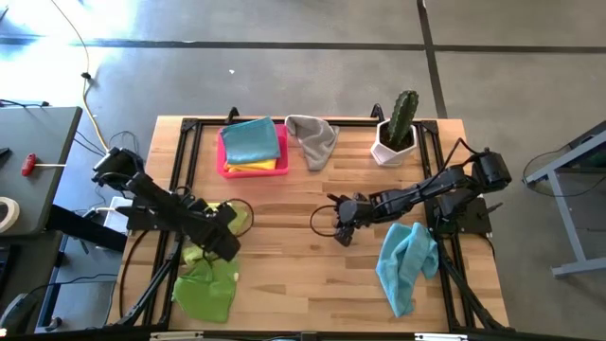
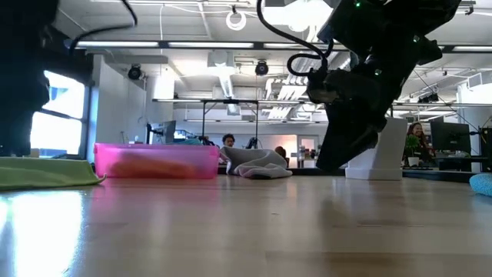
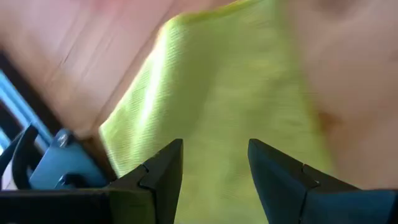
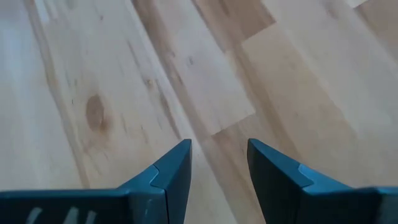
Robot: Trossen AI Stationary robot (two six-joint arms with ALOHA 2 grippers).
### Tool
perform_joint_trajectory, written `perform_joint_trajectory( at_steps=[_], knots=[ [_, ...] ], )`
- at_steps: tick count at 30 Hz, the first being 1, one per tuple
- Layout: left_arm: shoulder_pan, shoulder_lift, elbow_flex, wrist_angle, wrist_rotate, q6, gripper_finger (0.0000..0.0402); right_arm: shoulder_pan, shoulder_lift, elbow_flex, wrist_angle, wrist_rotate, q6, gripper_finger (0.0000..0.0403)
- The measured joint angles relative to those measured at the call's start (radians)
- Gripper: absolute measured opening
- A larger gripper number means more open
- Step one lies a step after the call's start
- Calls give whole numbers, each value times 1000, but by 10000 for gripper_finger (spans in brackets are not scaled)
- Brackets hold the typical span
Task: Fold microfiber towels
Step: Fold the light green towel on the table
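Pale wooden planks make up the counter (image 1: 294,265), and the cloths lie scattered over it. A pink tray (image 1: 225,163) near the far edge holds a folded light blue towel (image 1: 252,140) on top of a folded yellow towel (image 1: 258,166). Just beside the tray, a grey towel (image 1: 312,138) lies crumpled on the wood, and farther along the same edge stands a white pot with a cactus (image 1: 398,128). Another light blue towel (image 1: 405,260) lies bunched up near the right side of the counter, close to the right arm's base. On the left side, a green towel (image 1: 206,289) lies rumpled near the front edge, and a lime towel (image 1: 235,216) sits just beyond it, partly hidden under the left arm. The left pincer (image 3: 214,163) hangs over the lime towel with its fingers parted and nothing between them; the cloth fills most of the left wrist view beneath the tips, and whether the tips touch it cannot be told. The right pincer (image 1: 343,227) reaches toward the middle of the counter, over bare wood and apart from every towel; its fingers (image 4: 171,168) also stand spread with nothing held. From counter height the tray, the grey towel and the white pot line up along the far edge, with an office room and people behind them.
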Motion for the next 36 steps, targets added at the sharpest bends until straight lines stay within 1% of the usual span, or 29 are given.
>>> perform_joint_trajectory(
  at_steps=[4,7,10,15,17,22,24,26,29,32,34,36],
  knots=[
    [59,0,-89,49,84,-1,170,-4,0,0,4,6,4,149],
    [91,0,-133,152,92,23,170,-3,0,0,12,1,-18,149],
    [120,-6,-151,259,78,100,169,-3,0,0,13,-8,-45,149],
    [162,-3,-151,543,22,231,169,-3,0,0,48,-10,-107,149],
    [182,0,-154,674,11,303,170,-3,0,0,85,-35,-143,149],
    [241,29,-155,1040,38,539,170,10,0,0,264,-129,-334,149],
    [265,29,-153,1170,61,628,170,26,0,0,336,-143,-438,149],
    [284,28,-154,1262,88,694,170,44,0,0,369,-146,-518,149],
    [300,-7,-153,1341,160,752,170,64,6,0,413,-145,-563,149],
    [294,-30,-154,1323,256,749,170,84,27,0,466,-144,-571,149],
    [275,-42,-154,1315,296,709,170,104,50,2,489,-138,-646,149],
    [249,-44,-152,1322,310,663,170,127,94,2,552,-138,-753,149]
  ],
)
